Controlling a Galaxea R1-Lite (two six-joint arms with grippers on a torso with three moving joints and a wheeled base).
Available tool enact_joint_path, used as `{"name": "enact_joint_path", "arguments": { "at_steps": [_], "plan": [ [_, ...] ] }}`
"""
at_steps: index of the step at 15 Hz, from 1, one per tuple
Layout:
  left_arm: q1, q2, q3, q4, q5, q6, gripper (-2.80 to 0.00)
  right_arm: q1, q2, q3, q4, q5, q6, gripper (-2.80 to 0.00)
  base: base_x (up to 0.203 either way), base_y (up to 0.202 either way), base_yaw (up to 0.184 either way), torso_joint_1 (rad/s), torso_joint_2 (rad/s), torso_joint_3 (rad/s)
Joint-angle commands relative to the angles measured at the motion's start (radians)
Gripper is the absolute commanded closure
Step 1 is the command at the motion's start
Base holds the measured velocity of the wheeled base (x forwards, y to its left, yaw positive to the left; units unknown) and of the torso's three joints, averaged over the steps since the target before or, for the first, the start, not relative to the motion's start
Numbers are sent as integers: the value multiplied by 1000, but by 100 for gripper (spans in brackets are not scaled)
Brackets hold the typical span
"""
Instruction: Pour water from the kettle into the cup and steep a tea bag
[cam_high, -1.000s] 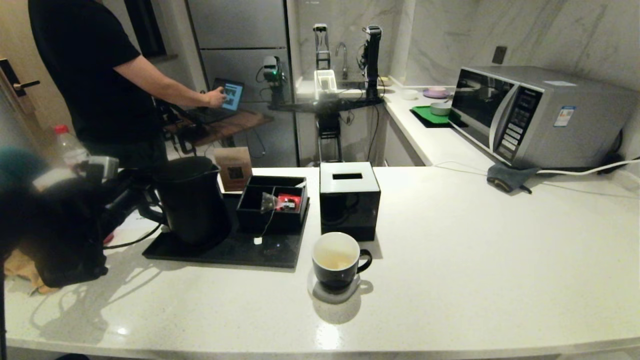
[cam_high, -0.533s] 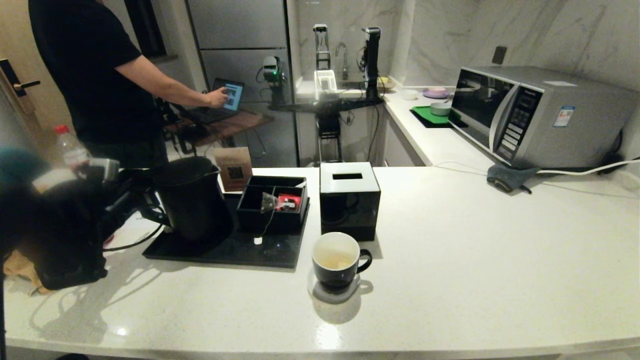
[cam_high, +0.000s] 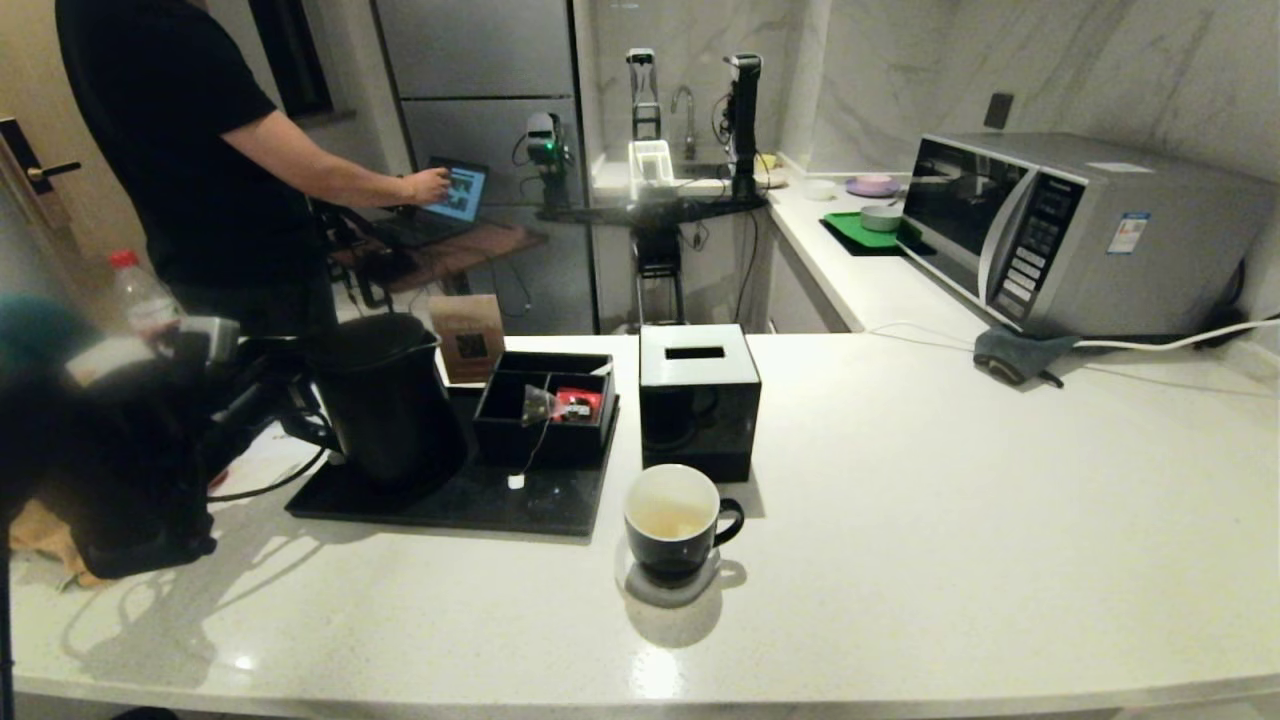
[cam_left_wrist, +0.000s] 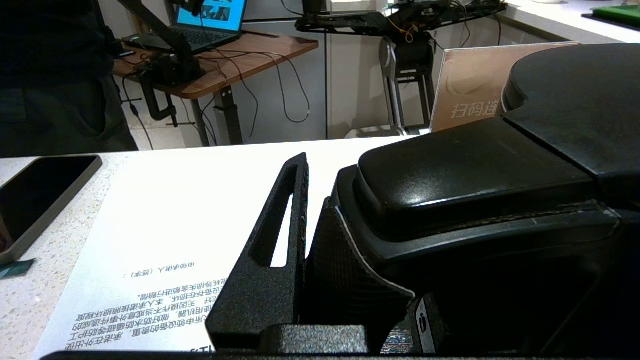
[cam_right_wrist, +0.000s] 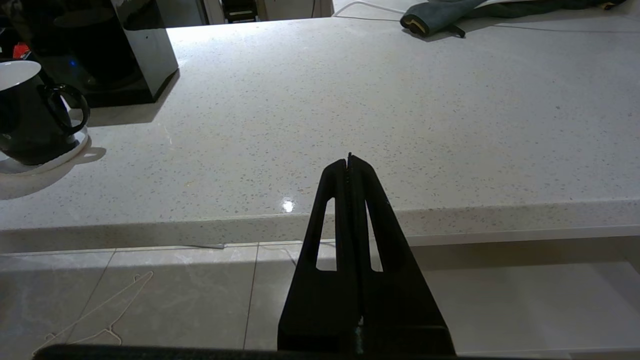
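Note:
The matte black kettle stands on a black tray at the left, lid on, so the water is hidden. My left gripper is shut on the kettle's loop handle; one finger shows beside it. The black cup with a white inside sits on a pale coaster in front of the tray, also seen in the right wrist view. The tea bag leans in a black organiser box, its string and tag hanging down the front. My right gripper is shut and empty, higher than the counter's front edge.
A black tissue box stands right behind the cup. A red packet lies in the organiser. A microwave and a grey cloth are far right. A printed sheet and a phone lie left of the kettle. A person stands behind.
The kettle and my left gripper have hardly moved. The person's hand has moved at the laptop. The right arm is still.

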Motion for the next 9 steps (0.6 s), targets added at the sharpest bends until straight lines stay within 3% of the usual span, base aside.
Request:
{"name": "enact_joint_path", "arguments": {
  "at_steps": [1, 2, 9],
  "plan": [
    [2, 4, 1, -28, -2, 0, 0, 0, 1, 0, 0, 0, 0, 0, 0, 0, 0, 0, 0, 0],
    [2, 4, 5, -27, -2, 1, -280, 0, 1, 0, 0, -1, 0, 0, 0, 0, 0, 0, 0, 0],
    [2, -1, 12, -28, -5, 1, -280, 0, 1, 0, 0, 0, 0, 0, 0, 0, 0, 0, 0, 0]
  ]
}}
